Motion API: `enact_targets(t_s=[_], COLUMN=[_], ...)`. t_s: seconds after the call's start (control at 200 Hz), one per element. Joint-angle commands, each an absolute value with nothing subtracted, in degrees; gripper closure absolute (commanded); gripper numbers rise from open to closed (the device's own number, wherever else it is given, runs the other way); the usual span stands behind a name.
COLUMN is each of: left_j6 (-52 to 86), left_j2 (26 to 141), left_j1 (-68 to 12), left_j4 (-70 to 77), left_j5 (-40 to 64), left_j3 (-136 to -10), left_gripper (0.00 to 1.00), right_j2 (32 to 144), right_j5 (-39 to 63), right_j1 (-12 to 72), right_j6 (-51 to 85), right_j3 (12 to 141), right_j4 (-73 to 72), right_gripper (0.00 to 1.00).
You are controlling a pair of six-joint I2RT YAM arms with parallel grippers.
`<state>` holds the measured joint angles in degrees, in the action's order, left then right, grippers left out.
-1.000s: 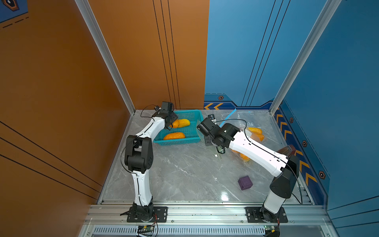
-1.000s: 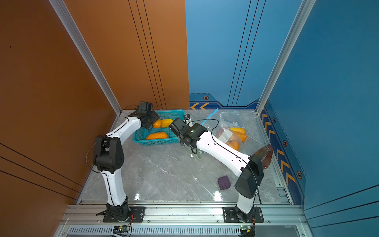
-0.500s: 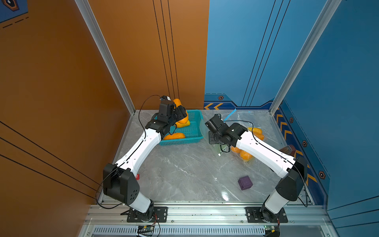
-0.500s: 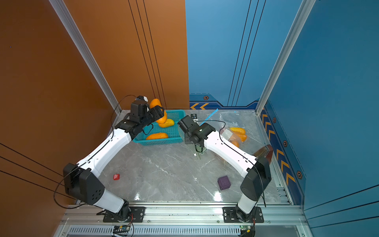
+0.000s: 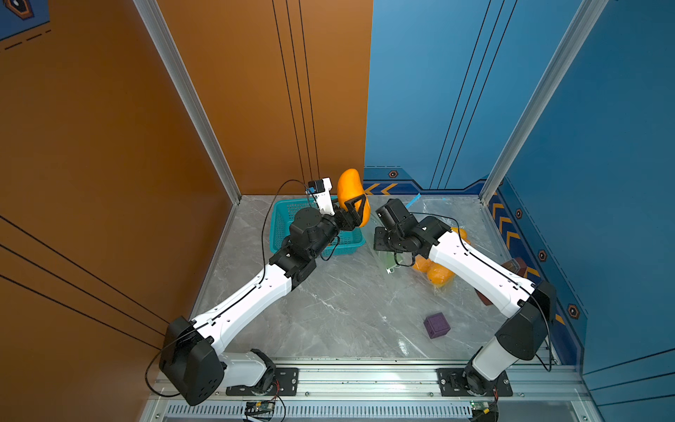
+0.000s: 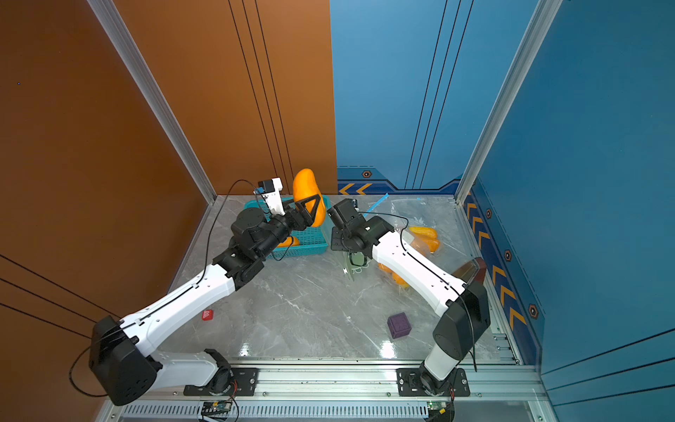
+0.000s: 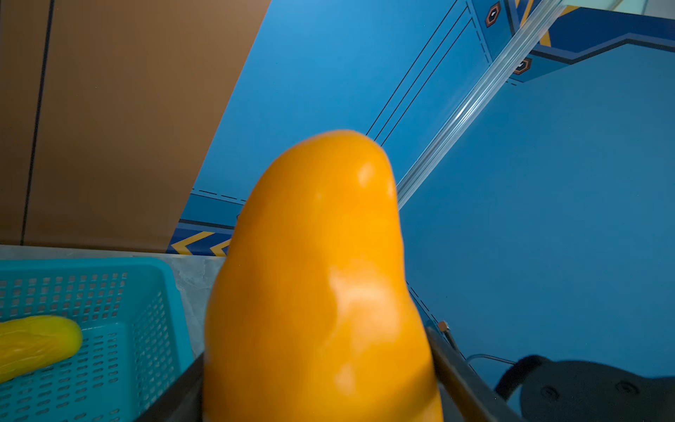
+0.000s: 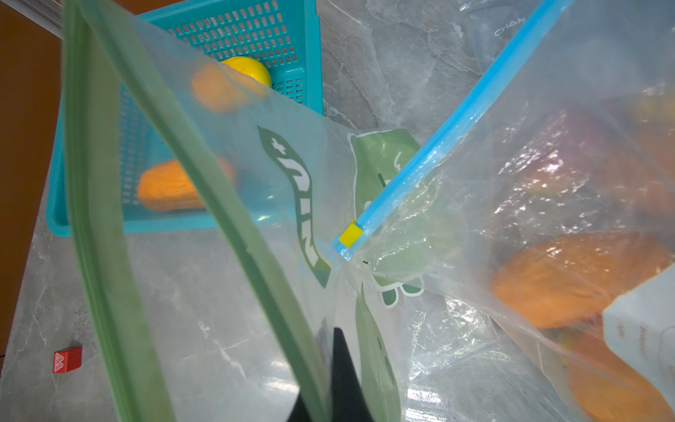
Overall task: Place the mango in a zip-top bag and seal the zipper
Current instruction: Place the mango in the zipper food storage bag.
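An orange mango (image 5: 350, 188) (image 6: 304, 186) stands on end in the air above the teal basket (image 5: 279, 223), with my left gripper (image 5: 359, 211) (image 6: 315, 210) shut on its lower half. It fills the left wrist view (image 7: 317, 285), and a black finger (image 7: 461, 380) shows beside it. Just to the right, my right gripper (image 5: 387, 250) (image 6: 351, 253) points down, shut on the rim of a clear zip-top bag (image 8: 292, 175). Its green zipper strips (image 8: 106, 226) stand apart, so the mouth gapes. The bag hangs to the table (image 5: 391, 263).
The basket (image 8: 303, 54) holds two more mangoes (image 8: 168, 190). A second bag with a blue zipper (image 8: 442, 131) lies at the right with mangoes inside (image 5: 436, 272). A purple cube (image 5: 436, 326), a small red block (image 6: 207, 315) and a brown object (image 6: 472, 270) lie on the table.
My left arm rose out of the basket with the mango and carried it up and right, towards the bag. My right gripper stayed almost in place with the bag still pinched.
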<state>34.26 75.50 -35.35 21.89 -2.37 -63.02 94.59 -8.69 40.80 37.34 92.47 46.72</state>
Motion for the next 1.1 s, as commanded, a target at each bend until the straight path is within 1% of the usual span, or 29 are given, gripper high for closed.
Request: enact_targets(t_s=[0.0, 0.24, 0.265, 0.37, 0.505, 0.741, 0.856, 0.936, 0.996, 1.096], left_j6=[32.1, 31.8, 32.1, 33.2, 33.0, 29.5, 24.9, 22.1, 21.2, 19.6], left_j2=[76.7, 80.9, 81.4, 83.3, 84.9, 86.4, 87.2, 87.7, 87.8, 87.6], left_j1=[-36.2, -37.8, -37.9, -38.1, -38.7, -40.2, -41.3, -42.2, -42.7, -43.4], left_j4=[29.5, 36.6, 37.7, 42.2, 43.2, 46.8, 48.9, 49.2, 49.1, 49.2], left_j5=[-4.5, -6.1, -6.5, -7.1, -7.5, -9.0, -10.0, -9.9, -9.9, -10.2], left_j3=[-62.1, -59.6, -59.4, -56.4, -55.9, -53.1, -52.0, -51.7, -51.5, -51.1], left_gripper=[0.93, 0.92, 0.92, 0.92, 0.91, 0.90, 0.88, 0.86, 0.81, 0.63], right_j2=[92.3, 90.8, 90.6, 90.3, 90.3, 90.5, 90.5, 90.2, 89.9, 89.3], right_j5=[-7.0, -5.3, -5.1, -4.5, -3.9, 0.0, 2.0, 2.4, 2.3, 2.0], right_j1=[40.6, 40.6, 38.9, 38.5, 37.9, 36.5, 35.5, 34.9, 34.5, 33.8], right_j6=[38.6, 39.4, 39.5, 39.9, 40.5, 42.6, 44.2, 45.4, 46.3, 47.7], right_j3=[91.4, 90.5, 90.4, 90.0, 89.8, 89.1, 88.9, 88.5, 88.1, 87.3], right_j4=[45.3, 43.9, 43.8, 43.1, 42.7, 40.1, 38.9, 38.2, 37.6, 36.7], right_gripper=[1.00, 1.00, 1.00, 1.00, 1.00, 1.00, 1.00, 1.00, 1.00, 1.00])
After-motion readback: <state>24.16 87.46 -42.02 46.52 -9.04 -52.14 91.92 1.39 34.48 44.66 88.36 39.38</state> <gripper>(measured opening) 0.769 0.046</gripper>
